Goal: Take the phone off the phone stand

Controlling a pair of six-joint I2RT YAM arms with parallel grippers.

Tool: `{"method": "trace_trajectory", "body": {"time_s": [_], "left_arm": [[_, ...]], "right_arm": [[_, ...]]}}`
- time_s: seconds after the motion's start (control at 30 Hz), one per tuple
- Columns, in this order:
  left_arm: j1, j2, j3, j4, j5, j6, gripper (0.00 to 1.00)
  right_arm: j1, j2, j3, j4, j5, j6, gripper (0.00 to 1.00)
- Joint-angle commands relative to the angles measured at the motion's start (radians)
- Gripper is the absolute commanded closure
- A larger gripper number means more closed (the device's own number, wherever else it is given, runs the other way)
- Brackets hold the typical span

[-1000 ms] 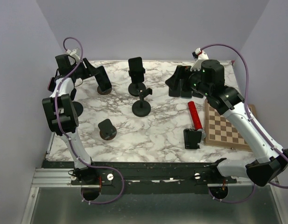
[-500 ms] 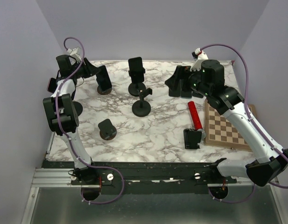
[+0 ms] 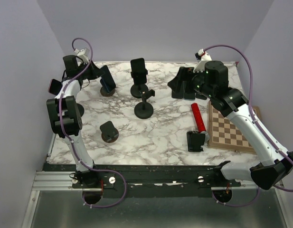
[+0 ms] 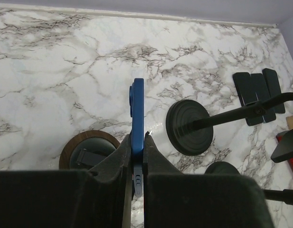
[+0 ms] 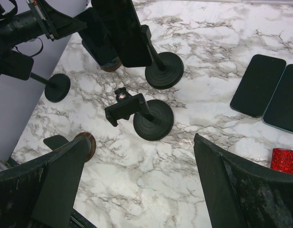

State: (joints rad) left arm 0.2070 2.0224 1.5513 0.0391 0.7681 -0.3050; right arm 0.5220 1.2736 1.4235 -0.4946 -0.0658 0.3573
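At the far left corner of the marble table (image 3: 160,135), my left gripper (image 4: 137,137) is pressed tight on the blue phone (image 4: 137,102). Its two fingers pinch the phone's flat faces, so my wrist camera sees the phone edge-on as a thin blue strip, with its upper end reaching past my fingertips. Just beside it, low and to the left in that view, sits the phone stand (image 4: 89,151), a round wood-rimmed base with a black cradle on top. I cannot tell from here whether the phone's lower end touches that cradle or hangs clear of it. From above, the phone leans over the stand's base, tilted rather than upright. On the other side of the phone a black disc-footed stand (image 4: 190,127) rests on the marble, its arm running off to the right. My right gripper (image 5: 141,142) hovers over the back right of the table with its fingers spread wide and nothing between them. Below it I see a stand carrying a dark phone (image 5: 122,28) and an empty clamp stand (image 5: 146,116) close in front of it. Dark phones lying flat (image 5: 258,85) are off to the right. A red cylinder (image 3: 198,118) lies beside a chessboard (image 3: 230,129) near the right edge.
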Motion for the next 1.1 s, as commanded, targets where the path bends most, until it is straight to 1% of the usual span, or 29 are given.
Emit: {"method": "trace_trajectory", "body": {"time_s": [0.0, 0.17, 0.23, 0.27, 0.47, 0.6, 0.67, 0.7, 0.77, 0.87, 0.93, 0.97, 1.07], "left_arm": [[-0.018, -0.067, 0.054, -0.084, -0.033, 0.033, 0.89], [-0.019, -0.116, 0.068, -0.106, -0.047, 0.031, 0.92], [-0.020, -0.142, 0.070, -0.118, -0.064, 0.022, 0.99], [-0.020, -0.154, 0.074, -0.125, -0.075, 0.017, 1.00], [-0.026, -0.249, 0.108, -0.225, -0.141, -0.034, 1.00], [-0.026, -0.378, 0.107, -0.368, -0.257, -0.121, 1.00], [-0.026, -0.467, 0.075, -0.404, -0.271, -0.155, 1.00], [-0.026, -0.521, 0.043, -0.393, -0.274, -0.178, 1.00], [-0.027, -0.644, -0.052, -0.321, -0.251, -0.227, 1.00], [-0.029, -0.803, -0.147, -0.212, -0.160, -0.293, 1.00], [-0.044, -0.867, -0.188, -0.120, -0.068, -0.341, 1.00], [-0.062, -0.894, -0.203, -0.090, -0.032, -0.353, 1.00], [-0.160, -0.948, -0.243, -0.063, -0.022, -0.367, 1.00]], "right_arm": [[-0.003, -0.009, 0.006, -0.004, -0.025, -0.008, 0.00], [-0.002, -0.015, 0.006, -0.006, -0.021, -0.012, 0.00], [-0.002, -0.012, 0.003, -0.002, -0.025, -0.009, 0.00], [-0.003, -0.009, 0.000, 0.003, -0.030, -0.008, 0.00], [-0.003, 0.014, -0.009, 0.017, -0.041, -0.005, 0.00], [-0.001, 0.046, 0.012, 0.018, -0.052, -0.010, 0.00], [0.011, 0.074, 0.035, 0.016, -0.055, -0.012, 0.00], [0.025, 0.086, 0.050, 0.014, -0.053, -0.014, 0.00], [0.069, 0.120, 0.084, 0.009, -0.033, -0.023, 0.00], [0.157, 0.185, 0.152, -0.004, 0.020, -0.038, 0.00], [0.216, 0.225, 0.193, -0.003, 0.060, -0.042, 0.00], [0.244, 0.243, 0.210, 0.003, 0.077, -0.044, 0.00], [0.354, 0.269, 0.248, 0.055, 0.174, -0.056, 0.00]]}}
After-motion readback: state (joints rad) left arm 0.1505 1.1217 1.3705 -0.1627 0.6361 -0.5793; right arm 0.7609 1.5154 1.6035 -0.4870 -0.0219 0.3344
